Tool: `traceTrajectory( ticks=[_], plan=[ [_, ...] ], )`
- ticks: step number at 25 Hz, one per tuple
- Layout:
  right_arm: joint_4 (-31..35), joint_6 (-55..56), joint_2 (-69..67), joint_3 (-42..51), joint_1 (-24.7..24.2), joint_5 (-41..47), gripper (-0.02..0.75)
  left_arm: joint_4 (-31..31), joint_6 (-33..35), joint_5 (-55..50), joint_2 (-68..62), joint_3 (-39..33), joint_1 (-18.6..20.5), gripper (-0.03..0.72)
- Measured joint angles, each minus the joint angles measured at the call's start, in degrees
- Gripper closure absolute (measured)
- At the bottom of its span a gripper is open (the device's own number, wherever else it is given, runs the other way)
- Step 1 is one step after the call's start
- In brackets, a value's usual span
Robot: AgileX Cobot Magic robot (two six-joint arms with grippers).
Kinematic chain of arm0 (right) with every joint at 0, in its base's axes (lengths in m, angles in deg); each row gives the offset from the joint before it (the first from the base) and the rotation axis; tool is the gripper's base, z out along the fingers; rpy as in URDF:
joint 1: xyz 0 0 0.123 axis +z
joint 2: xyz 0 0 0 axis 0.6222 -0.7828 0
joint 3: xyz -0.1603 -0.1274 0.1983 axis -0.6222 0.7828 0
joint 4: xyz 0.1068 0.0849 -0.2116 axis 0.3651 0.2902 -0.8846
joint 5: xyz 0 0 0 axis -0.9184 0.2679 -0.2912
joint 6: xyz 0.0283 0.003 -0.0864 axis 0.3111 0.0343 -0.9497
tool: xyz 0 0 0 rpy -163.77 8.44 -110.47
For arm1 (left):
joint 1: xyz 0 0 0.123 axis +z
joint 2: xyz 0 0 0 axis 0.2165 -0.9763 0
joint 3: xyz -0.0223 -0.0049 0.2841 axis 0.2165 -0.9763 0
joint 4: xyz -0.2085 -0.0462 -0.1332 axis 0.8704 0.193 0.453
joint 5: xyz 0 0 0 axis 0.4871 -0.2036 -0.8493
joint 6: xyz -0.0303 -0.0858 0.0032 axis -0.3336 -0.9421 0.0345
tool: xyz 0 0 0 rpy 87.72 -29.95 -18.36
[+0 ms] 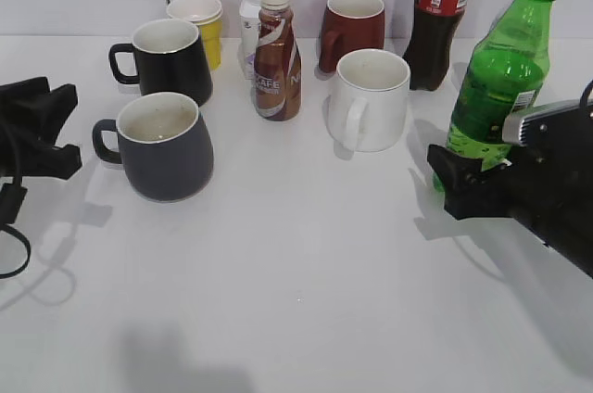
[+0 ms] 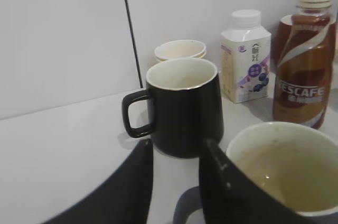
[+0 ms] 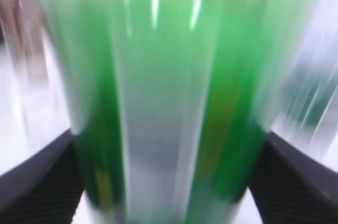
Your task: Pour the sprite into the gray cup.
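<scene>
The sprite, a tall green bottle, leans a little at the right of the exterior view. My right gripper is open around its lower part. In the right wrist view the blurred green sprite fills the frame between the two fingers of the right gripper. The gray cup, squat with an off-white inside, stands at front left with its handle pointing left. My left gripper is open just left of that handle. In the left wrist view the left gripper is open, with the gray cup at right.
Behind the gray cup stands a glossy black mug, then a yellow cup. A Nescafe bottle, a milk carton, a maroon mug, a white mug and a cola bottle fill the back.
</scene>
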Motion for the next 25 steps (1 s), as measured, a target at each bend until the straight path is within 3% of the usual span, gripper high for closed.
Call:
traceTrajectory(
  ticks=[8,15,20,25],
  plan=[
    [0.2,-2.9,14.1,-0.1,0.0,0.8,0.077,-0.8,0.0,-2.6,4.6,0.0,-0.2,0.449],
    [-1.0,-3.2,33.1,-9.2,0.0,22.3,0.077,-3.5,0.0,-14.0,14.9,0.4,-0.2,0.449],
    [-3.9,-1.1,46.1,-22.8,0.0,47.8,0.077,-3.6,0.0,-47.7,30.9,10.4,-0.2,0.431],
    [-3.9,-0.5,57.0,-29.4,0.0,72.8,0.094,-2.6,0.0,-74.7,46.5,21.5,-0.2,0.330]
  ],
)
